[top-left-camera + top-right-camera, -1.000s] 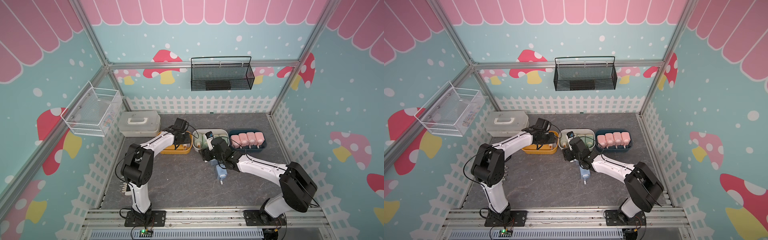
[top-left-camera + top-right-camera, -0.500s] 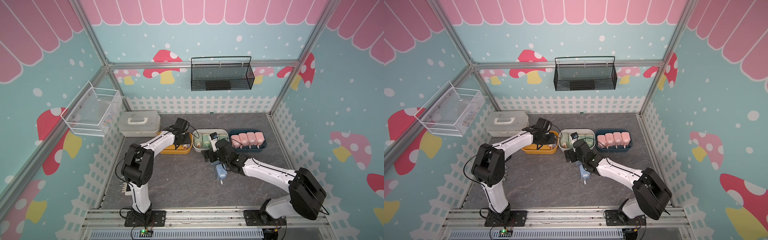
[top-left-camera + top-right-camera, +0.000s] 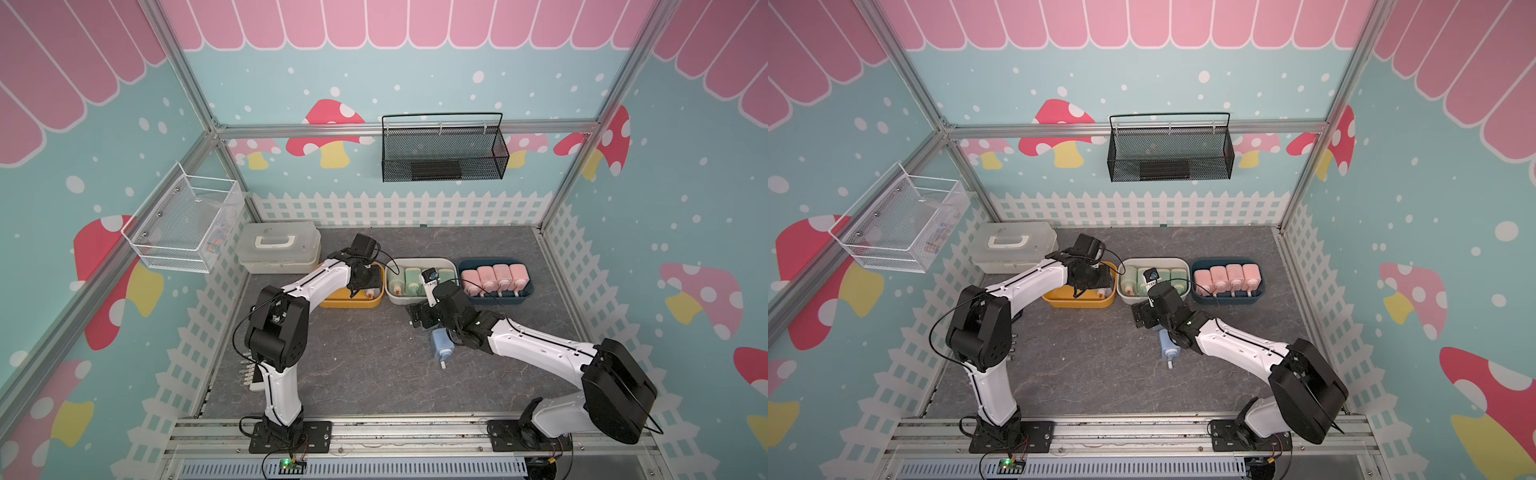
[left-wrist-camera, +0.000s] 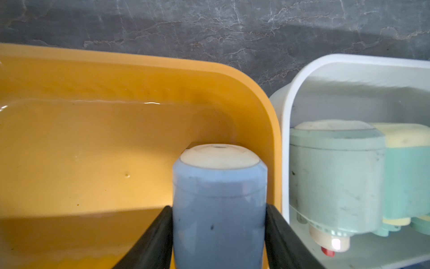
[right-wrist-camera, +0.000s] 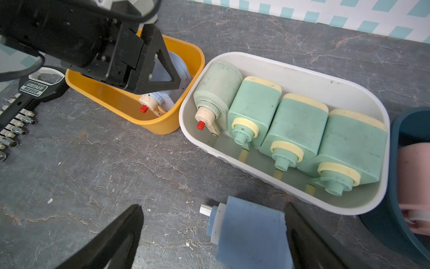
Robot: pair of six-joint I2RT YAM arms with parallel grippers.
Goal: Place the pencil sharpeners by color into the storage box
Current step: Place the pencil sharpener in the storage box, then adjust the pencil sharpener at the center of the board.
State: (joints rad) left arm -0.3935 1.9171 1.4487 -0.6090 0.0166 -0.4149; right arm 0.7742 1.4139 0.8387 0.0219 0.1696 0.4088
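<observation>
My left gripper (image 4: 218, 209) is inside the yellow box (image 4: 93, 139), opening around a blue pencil sharpener (image 4: 218, 181) that stands by the wall nearest the white box (image 4: 286, 111). My right gripper (image 5: 213, 208) hangs open over the table. A second blue sharpener (image 5: 251, 235) lies on its side between the fingers, close to one of them. Both top views show it (image 3: 440, 343) (image 3: 1169, 347) in front of the white box. Several green sharpeners (image 5: 300, 125) fill the white box, and several pink ones (image 3: 494, 276) fill the dark blue box (image 3: 494, 296).
A black-and-white bar tool (image 5: 21, 109) lies on the table left of the yellow box. A white lidded case (image 3: 278, 247) stands at the back left. A wire basket (image 3: 183, 224) hangs on the left wall, and a black mesh basket (image 3: 442, 149) on the back wall.
My right gripper has drawn back from the white box toward the front and opened wider over the blue sharpener on the table. The left arm has hardly moved.
</observation>
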